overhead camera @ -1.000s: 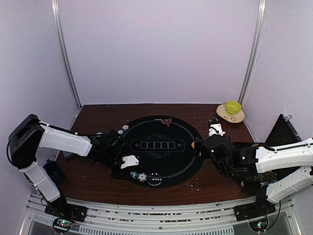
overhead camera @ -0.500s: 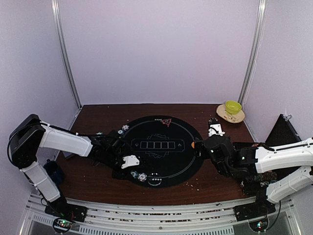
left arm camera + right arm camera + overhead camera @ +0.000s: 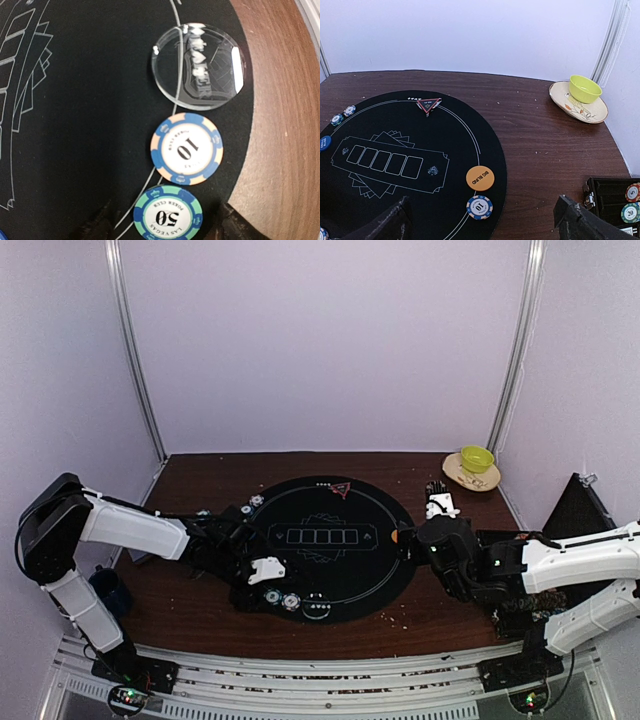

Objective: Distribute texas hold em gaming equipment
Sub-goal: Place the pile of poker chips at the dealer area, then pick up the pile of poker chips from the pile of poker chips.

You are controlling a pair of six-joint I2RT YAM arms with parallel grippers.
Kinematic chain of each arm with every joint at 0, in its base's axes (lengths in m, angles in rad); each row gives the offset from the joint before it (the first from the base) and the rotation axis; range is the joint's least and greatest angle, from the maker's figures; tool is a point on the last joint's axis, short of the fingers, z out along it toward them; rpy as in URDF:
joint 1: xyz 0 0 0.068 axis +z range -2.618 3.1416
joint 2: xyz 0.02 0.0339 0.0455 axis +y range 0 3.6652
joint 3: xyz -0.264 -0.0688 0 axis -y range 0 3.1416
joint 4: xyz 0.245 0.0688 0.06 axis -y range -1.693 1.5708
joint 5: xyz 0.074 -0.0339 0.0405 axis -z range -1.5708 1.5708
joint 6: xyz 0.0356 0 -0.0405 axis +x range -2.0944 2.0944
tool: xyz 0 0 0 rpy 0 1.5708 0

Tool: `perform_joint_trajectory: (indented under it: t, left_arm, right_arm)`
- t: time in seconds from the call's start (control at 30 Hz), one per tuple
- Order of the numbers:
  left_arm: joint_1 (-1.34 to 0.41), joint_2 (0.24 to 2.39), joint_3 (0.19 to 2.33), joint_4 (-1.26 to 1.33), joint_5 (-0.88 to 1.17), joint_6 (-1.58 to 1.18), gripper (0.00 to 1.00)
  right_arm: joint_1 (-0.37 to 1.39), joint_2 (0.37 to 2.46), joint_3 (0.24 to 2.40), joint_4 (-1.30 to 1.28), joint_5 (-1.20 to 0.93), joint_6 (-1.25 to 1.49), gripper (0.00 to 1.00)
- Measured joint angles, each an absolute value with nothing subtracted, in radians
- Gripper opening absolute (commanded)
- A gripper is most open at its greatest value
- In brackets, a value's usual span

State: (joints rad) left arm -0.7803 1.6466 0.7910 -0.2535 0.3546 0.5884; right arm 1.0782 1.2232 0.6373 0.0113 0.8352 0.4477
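Poker chips set along the near-left rim of the round black felt mat [image 3: 370, 510], both grippers parted.

A green-and-blue striped "50" chip [image 3: 167, 216] is seen lying flat on the mat's near-left rim, between the spread fingers of the left gripper [image 3: 165, 227], which are not clamped on it. A blue-and-peach "10" chip [image 3: 186, 148] and a clear round disc [image 3: 198, 66] are lined up beside it along the same rim. An orange "BIG BLIND" disc [image 3: 480, 177] and a second blue-striped "10" chip [image 3: 479, 207] are found at the mat's right rim, and a small red triangle marker [image 3: 428, 105] at its far rim. The right gripper [image 3: 487, 225] is held at the mat's right edge with its fingers wide apart.
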Motion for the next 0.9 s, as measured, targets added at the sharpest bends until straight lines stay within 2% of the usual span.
perform_joint_trajectory:
  t: [0.13,0.37,0.53,0.7,0.9]
  left_arm:
    - [-0.781,1.615,0.777,-0.253,0.342,0.586,0.98]
    - [-0.755,1.396,0.747,-0.258,0.319,0.585,0.98]
    - [-0.639,1.288,0.756,-0.258,0.274,0.569,0.98]
    - [-0.458,1.343,0.875,-0.279,0.196,0.511,0.98]
    - [-0.246,1.543,1.087,-0.324,0.160,0.412,0.98]
  right_arm:
    - [1.078,1.223,0.638,0.011,0.835,0.448,1.00]
    - [1.082,1.223,0.638,0.011,0.836,0.448,1.00]
    - [1.082,1.223,0.638,0.011,0.836,0.448,1.00]
    - [1.082,1.223,0.638,0.010,0.836,0.447,1.00]
    - [1.084,1.224,0.651,0.007,0.840,0.445,1.00]
